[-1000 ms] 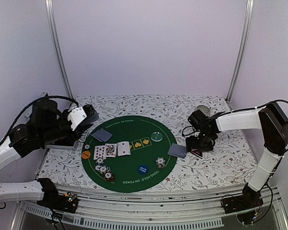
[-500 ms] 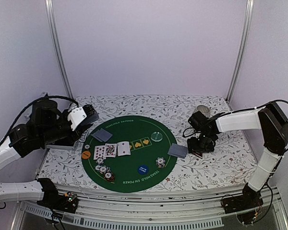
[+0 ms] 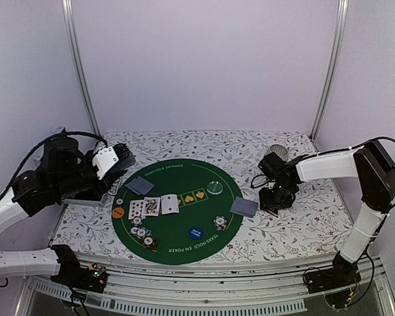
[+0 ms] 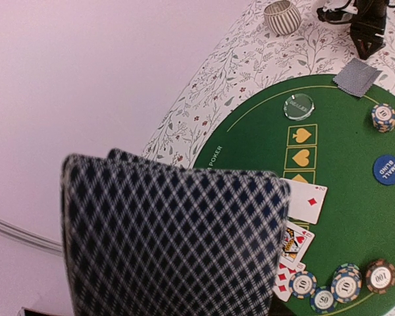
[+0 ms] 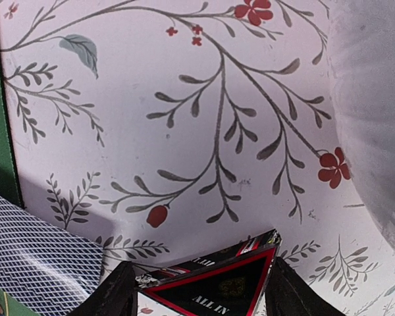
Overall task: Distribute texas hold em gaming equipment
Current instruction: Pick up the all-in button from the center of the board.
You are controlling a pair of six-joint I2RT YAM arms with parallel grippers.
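Left gripper [image 3: 118, 160] is pressed onto a fanned stack of grey-blue checker-backed playing cards [image 4: 171, 243], held off the left edge of the round green felt mat [image 3: 184, 249]. In the right gripper [image 5: 201, 289] a red-black triangular "ALL IN" marker [image 5: 217, 284] is pinched low at the floral cloth [image 5: 184, 99], beside a face-down card pair [image 5: 39, 243]. The marker is best lowered level and kept off those cards.

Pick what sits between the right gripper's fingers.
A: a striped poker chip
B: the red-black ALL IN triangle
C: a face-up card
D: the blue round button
B: the right wrist view shows the red-black triangle marker, lettered ALL IN, lodged between the two fingers of the right gripper.
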